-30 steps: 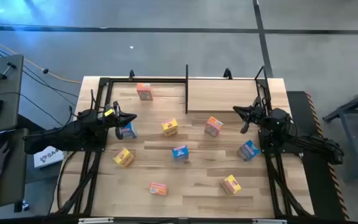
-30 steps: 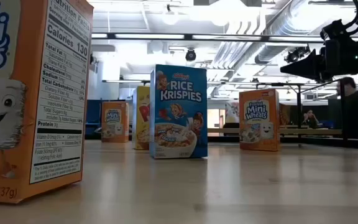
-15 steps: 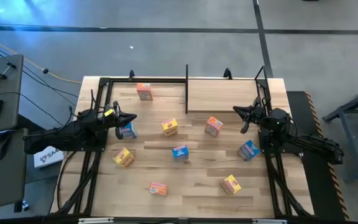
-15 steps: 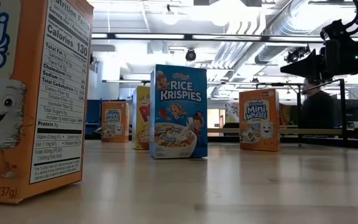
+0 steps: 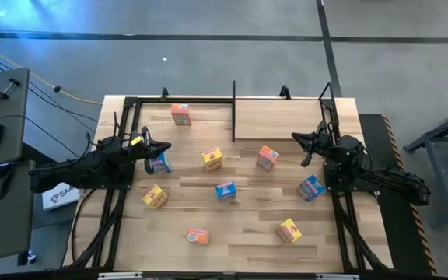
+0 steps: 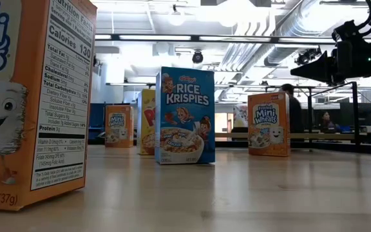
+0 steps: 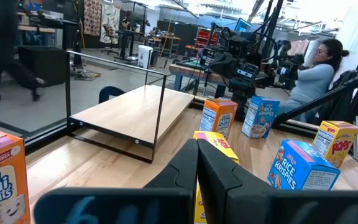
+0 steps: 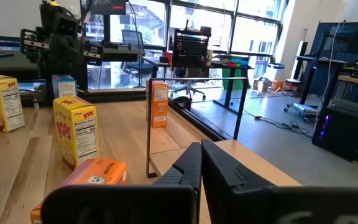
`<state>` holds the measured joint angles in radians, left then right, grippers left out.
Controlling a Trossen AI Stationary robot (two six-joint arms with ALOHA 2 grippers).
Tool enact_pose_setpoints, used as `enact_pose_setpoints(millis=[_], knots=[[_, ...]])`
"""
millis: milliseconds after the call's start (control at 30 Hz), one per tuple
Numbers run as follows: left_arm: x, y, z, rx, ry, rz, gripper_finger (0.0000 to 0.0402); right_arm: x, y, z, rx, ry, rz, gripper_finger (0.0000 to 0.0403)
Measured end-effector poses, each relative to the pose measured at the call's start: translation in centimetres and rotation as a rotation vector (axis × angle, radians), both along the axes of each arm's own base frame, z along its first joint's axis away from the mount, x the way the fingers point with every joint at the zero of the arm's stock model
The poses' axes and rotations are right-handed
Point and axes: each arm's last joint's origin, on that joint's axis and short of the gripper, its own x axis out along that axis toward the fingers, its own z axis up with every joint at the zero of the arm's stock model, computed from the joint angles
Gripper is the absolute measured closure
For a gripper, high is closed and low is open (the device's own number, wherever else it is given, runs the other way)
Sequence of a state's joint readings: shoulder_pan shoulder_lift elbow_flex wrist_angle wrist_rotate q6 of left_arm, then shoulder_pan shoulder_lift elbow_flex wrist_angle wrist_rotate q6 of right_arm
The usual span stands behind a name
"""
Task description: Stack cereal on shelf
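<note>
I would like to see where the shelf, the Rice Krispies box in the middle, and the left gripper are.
shelf [image 5: 282,117], high view, on its bare board.
Rice Krispies box [image 6: 185,115], low view, on its printed front.
left gripper [image 5: 167,146], high view, at its shut fingertips.

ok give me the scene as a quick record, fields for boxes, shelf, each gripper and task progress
boxes: nine cereal boxes scattered across the table, all standing apart
shelf: small wooden shelf at the far right of the table, nothing on it
left gripper: left gripper shut, holding nothing, hovering by a blue box at the left side
right gripper: right gripper shut, holding nothing, near an orange box in front of the shelf
progress: no box stacked yet
</note>
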<state>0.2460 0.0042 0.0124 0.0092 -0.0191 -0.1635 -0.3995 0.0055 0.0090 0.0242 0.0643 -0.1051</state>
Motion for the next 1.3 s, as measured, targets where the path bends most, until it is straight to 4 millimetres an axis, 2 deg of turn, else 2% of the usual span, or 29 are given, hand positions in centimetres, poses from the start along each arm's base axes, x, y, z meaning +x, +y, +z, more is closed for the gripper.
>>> enact_pose_setpoints(millis=[633,833,1067,1300], knots=[[0.0,0.0,0.0,0.0,-0.001,0.0,0.0401,0.0,0.0,0.0,0.0,0.0,0.0,0.0402],[0.0,0.0,0.5,-0.012,-0.059,-0.011,0.0401,0.0,0.0,0.0,0.002,-0.001,0.001,0.0402],[0.0,0.0,0.7,-0.025,-0.078,-0.024,0.0401,0.0,0.0,0.0,0.109,-0.056,0.013,0.0402],[0.0,-0.1,0.9,-0.055,-0.108,-0.043,0.0401,-0.1,0.1,1.4,0.031,-0.183,0.019,0.0402]])
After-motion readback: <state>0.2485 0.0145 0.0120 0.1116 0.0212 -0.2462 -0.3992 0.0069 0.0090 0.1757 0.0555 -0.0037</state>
